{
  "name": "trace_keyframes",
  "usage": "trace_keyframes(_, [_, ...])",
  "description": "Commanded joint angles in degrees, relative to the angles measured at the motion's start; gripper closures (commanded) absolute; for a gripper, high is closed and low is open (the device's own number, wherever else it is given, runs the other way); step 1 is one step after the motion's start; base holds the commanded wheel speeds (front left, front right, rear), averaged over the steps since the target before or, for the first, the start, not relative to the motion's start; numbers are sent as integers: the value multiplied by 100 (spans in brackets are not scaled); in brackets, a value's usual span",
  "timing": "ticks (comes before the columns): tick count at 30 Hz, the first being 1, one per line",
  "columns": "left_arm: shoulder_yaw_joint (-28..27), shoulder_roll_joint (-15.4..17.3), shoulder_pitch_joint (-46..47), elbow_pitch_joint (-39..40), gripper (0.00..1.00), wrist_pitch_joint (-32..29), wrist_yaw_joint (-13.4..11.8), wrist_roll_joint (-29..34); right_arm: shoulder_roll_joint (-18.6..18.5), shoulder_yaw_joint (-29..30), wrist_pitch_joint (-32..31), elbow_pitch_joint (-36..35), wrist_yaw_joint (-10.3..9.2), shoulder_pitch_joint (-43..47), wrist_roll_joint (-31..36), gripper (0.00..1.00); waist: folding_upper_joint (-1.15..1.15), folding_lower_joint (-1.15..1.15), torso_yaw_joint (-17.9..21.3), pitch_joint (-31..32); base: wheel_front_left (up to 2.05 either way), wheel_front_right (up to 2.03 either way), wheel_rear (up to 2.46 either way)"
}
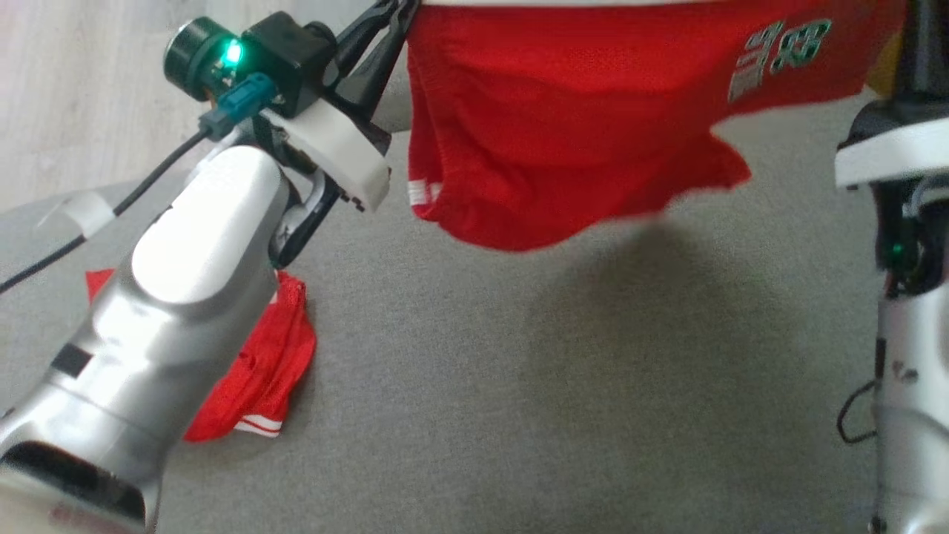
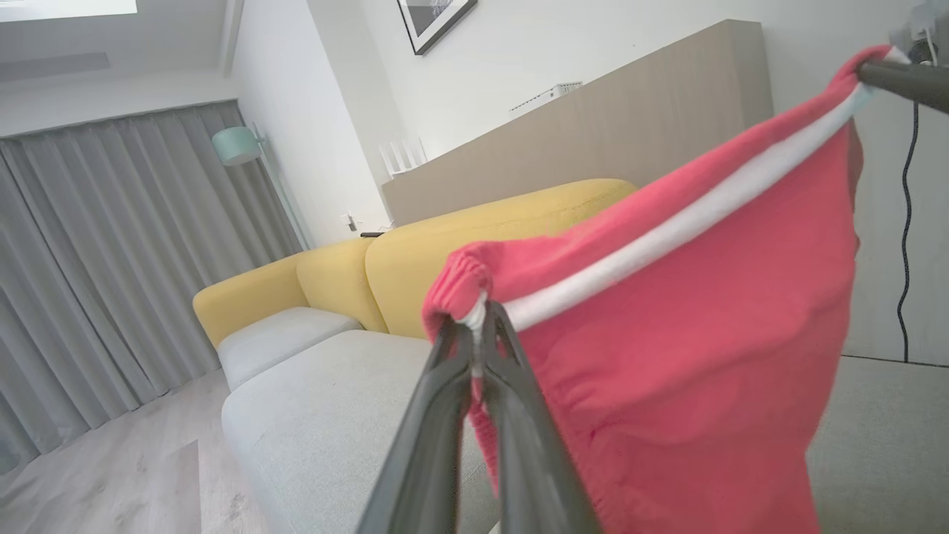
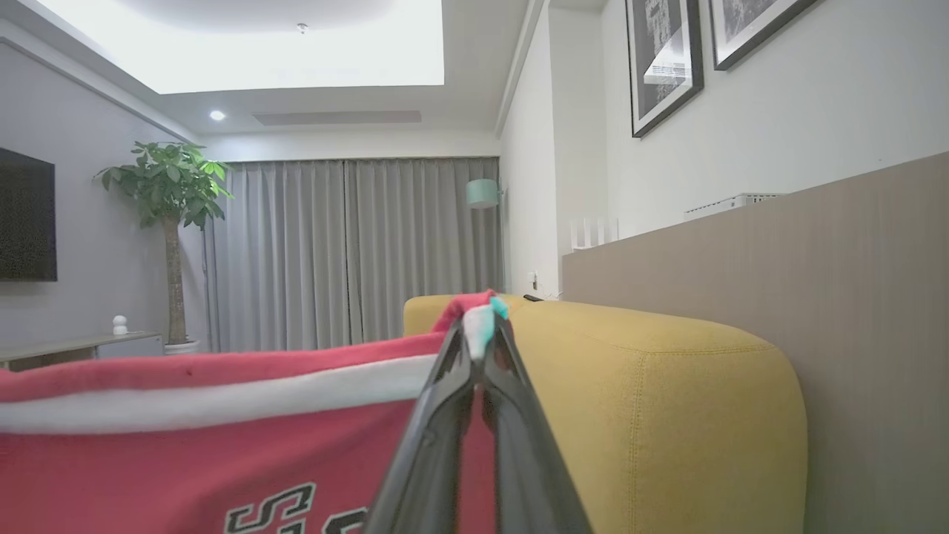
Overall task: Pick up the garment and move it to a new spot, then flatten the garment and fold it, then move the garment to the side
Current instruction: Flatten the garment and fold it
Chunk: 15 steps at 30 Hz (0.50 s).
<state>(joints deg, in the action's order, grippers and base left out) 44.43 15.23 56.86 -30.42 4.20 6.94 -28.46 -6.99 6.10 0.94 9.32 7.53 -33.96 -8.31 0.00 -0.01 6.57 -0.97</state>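
Head view: red garment (image 1: 578, 126) is up in the air, stretched wide by its top edge, lower hem hanging free above the grey cushion (image 1: 556, 408) w/ its shadow below. It touches nothing under it. L pincer (image 1: 397, 11) is clenched on the garment's L corner at the frame top; R arm (image 1: 908, 356) stands at the far R, where the cloth's top R corner runs out of frame. A 2nd red piece (image 1: 267, 371) lies crumpled on the cushion, partly under the L arm, well apart from the held one. L wrist view: L pincer's fingers pinch the gathered end of the white waistband (image 2: 689, 222), and the band runs taut up to the R pincer (image 2: 871, 72), also nipping it; yellow sofa back (image 2: 474, 245) behind. R wrist view: R pincer is shut tight on a bunched corner of waistband, cloth hanging to the L. Progress, as I judge it: pick-up is done and the carry to a new spot is underway; laying down, flattening, folding and moving aside are all left. Containers: garment sits in none, it hangs free btw the two pincers.
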Motion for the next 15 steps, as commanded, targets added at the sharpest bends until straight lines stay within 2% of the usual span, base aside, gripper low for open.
trace_keyframes(1, [-224,204,118,260,100,-111,-100,-77,61,-151,-145,-343,-4,88,39,100,0,1,-48,83,0,0,0])
trace_keyframes(8, [-296,437,-335,1088,100,-613,-316,-371,4,-209,-685,-877,-4,645,110,100,0,1,-116,-147,0,0,0])
trace_keyframes(12, [-414,583,-207,1394,100,-862,-450,-420,-70,-305,-858,-953,-4,466,75,100,0,1,-111,-530,0,0,0])
trace_keyframes(15, [-556,554,-39,1387,100,-979,-484,-569,-97,-337,-917,-821,-4,175,36,100,0,1,-86,-787,0,0,0])
